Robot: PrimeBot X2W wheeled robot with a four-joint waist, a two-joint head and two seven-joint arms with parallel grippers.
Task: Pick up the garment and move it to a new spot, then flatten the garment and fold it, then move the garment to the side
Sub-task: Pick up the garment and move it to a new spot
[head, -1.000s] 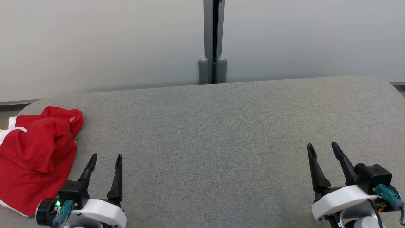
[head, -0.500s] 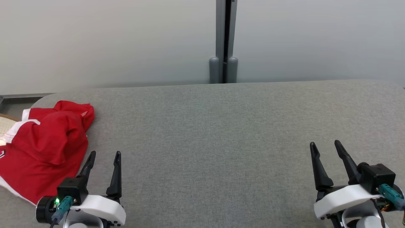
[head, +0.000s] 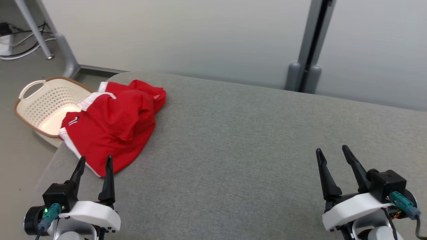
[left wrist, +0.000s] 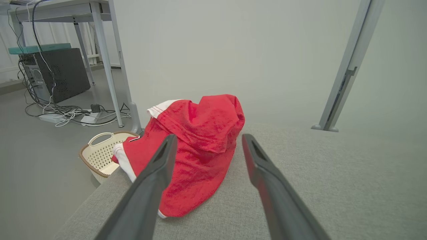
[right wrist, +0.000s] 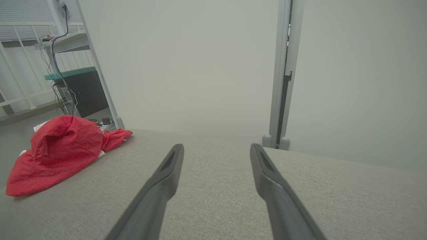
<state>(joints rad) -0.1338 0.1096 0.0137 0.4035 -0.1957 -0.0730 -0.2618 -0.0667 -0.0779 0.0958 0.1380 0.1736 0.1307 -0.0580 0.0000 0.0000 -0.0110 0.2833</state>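
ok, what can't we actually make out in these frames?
Garment: bunched, so its folds hide its shape and underside, all views.
Garment's near hem: left wrist view, behind a finger of the left gripper.
Basket: head view, near side hidden by garment and table edge.
Garment's small mark: too small to read.

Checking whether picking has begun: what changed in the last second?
The head camera and both grippers turned left, bringing the red garment toward mid-picture and a basket into view. Nothing was grasped or released. The garment stays crumpled on the grey surface; left end effector and right end effector stay open.
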